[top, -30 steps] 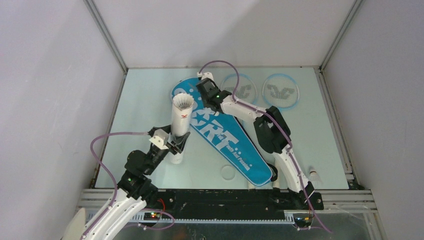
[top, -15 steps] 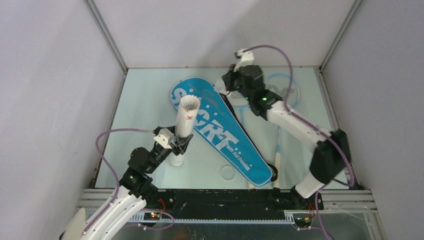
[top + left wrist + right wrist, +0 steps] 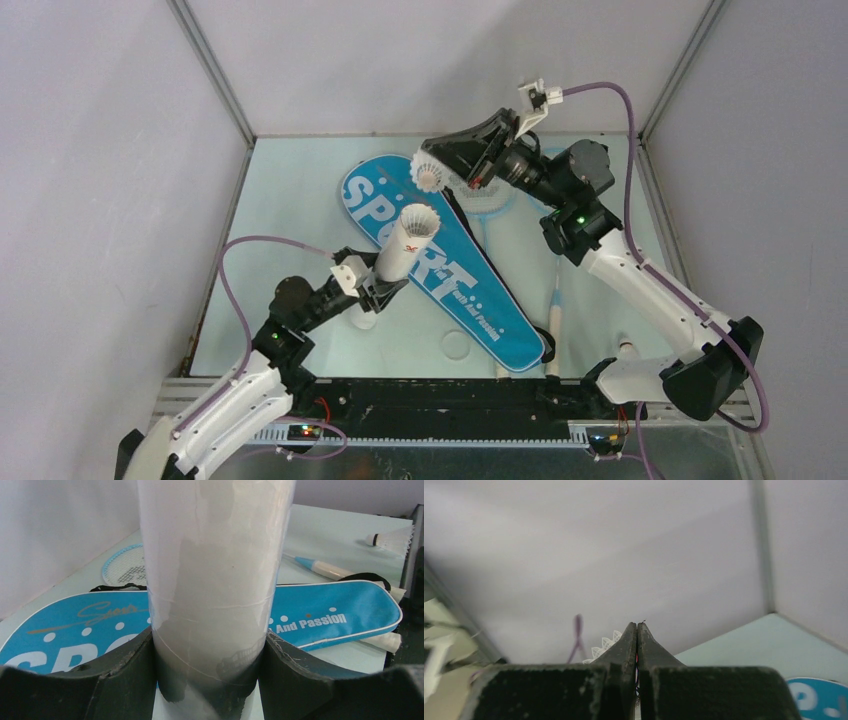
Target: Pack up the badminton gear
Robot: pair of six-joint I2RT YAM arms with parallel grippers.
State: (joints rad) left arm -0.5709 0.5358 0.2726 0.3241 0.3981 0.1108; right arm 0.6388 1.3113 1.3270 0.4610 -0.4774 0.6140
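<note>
White feather shuttlecock (image 3: 430, 177), pinched in the right gripper (image 3: 439, 167), has risen above the far end of the blue bag (image 3: 470, 292). Beside that bag, the left gripper (image 3: 377, 292) clamps the tube (image 3: 409, 238), newly tilted toward it. Insertion probably comes next.

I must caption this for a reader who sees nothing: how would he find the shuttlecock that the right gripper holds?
Find the blue SPORT bag on the table. Near its far end the right gripper is shut on a white feather shuttlecock. Unlike the other loose shuttlecock, lying on the table near the right arm's base, it is airborne.
</note>
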